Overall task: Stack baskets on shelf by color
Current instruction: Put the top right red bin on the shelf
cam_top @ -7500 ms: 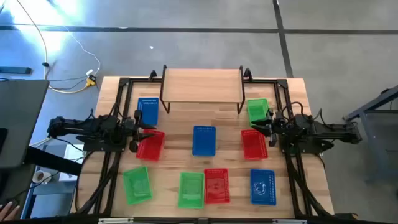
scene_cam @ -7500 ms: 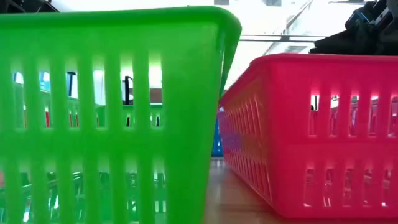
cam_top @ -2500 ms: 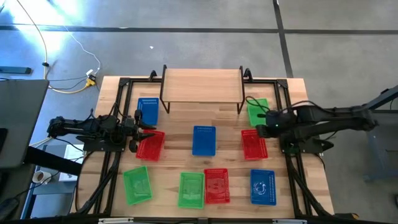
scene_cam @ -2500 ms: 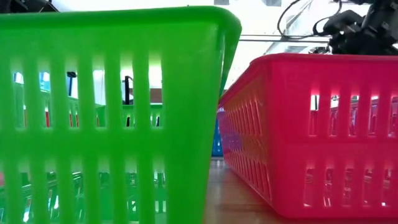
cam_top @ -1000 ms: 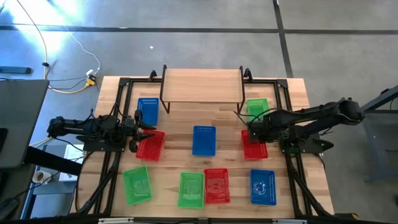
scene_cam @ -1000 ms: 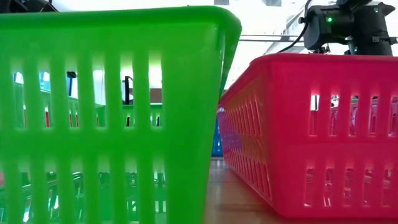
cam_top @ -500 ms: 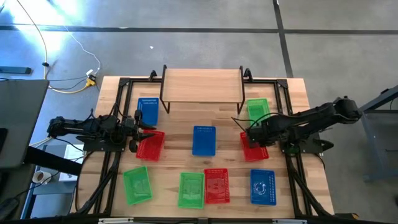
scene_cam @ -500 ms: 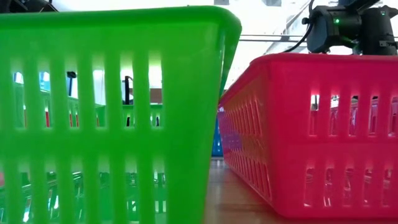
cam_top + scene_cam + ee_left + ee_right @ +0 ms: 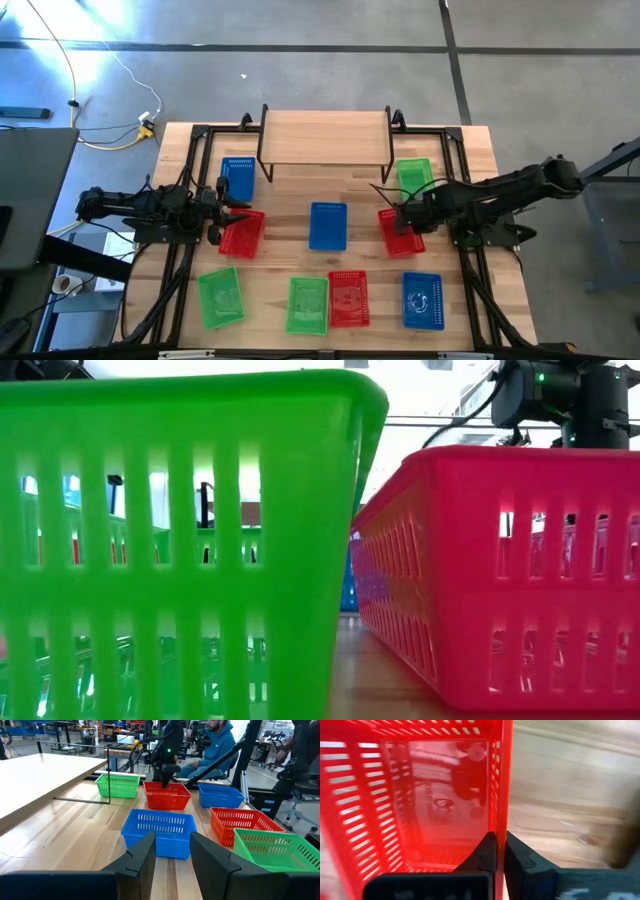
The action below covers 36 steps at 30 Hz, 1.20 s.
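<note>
R gripper (image 9: 498, 851) pinched on side wall of red plastic mesh basket (image 9: 397, 232), on table btwn centre blue basket (image 9: 328, 225) & R arm; lift straight, keep it level, clear light-wood shelf (image 9: 325, 136) legs; L gripper (image 9: 171, 851) spread, idle by left-side red basket (image 9: 241, 232).

Most of the table behind near green basket (image 9: 180, 540) and red basket (image 9: 500, 570).

The high view looks straight down on the whole table (image 9: 330, 200). The low view sits at tabletop level, tight behind two baskets. Both wrist views share a red basket (image 9: 167, 795)
</note>
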### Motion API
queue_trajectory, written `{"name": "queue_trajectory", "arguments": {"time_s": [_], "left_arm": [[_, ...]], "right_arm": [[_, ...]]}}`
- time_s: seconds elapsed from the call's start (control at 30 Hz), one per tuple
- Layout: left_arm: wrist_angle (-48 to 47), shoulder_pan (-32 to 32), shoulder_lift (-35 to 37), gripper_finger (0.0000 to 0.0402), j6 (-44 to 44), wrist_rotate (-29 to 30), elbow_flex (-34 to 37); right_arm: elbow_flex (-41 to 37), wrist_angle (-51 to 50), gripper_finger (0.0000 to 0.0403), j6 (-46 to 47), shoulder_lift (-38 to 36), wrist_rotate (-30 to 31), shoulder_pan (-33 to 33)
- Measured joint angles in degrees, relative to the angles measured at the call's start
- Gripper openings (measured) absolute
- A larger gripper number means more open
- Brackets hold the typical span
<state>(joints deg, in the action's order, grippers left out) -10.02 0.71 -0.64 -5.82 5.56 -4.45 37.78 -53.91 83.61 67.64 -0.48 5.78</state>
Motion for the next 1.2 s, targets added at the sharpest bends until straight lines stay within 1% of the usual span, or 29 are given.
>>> {"name": "queue_trajectory", "arguments": {"time_s": [0.2,0.47,0.67,0.9,1.2], "left_arm": [[0.0,0.0,0.0,0.0113,0.0,0.0,0.0],[0.0,0.0,0.0,0.0113,0.0,0.0,0.0],[0.0,0.0,0.0,0.0113,0.0,0.0,0.0],[0.0,0.0,0.0,0.0113,0.0,0.0,0.0],[0.0,0.0,0.0,0.0113,0.0,0.1,0.0]], "right_arm": [[1.4,2.2,0.0001,-1.4,-1.8,2.1,0.0],[8.1,2.0,0.0000,-5.8,-1.8,6.8,-0.2],[14.5,2.0,0.0000,-10.9,-1.8,10.1,-2.3],[23.7,2.0,0.0000,-20.1,-1.8,13.6,-8.2],[35.3,2.8,0.0000,-32.6,-0.8,13.5,-21.5]]}}
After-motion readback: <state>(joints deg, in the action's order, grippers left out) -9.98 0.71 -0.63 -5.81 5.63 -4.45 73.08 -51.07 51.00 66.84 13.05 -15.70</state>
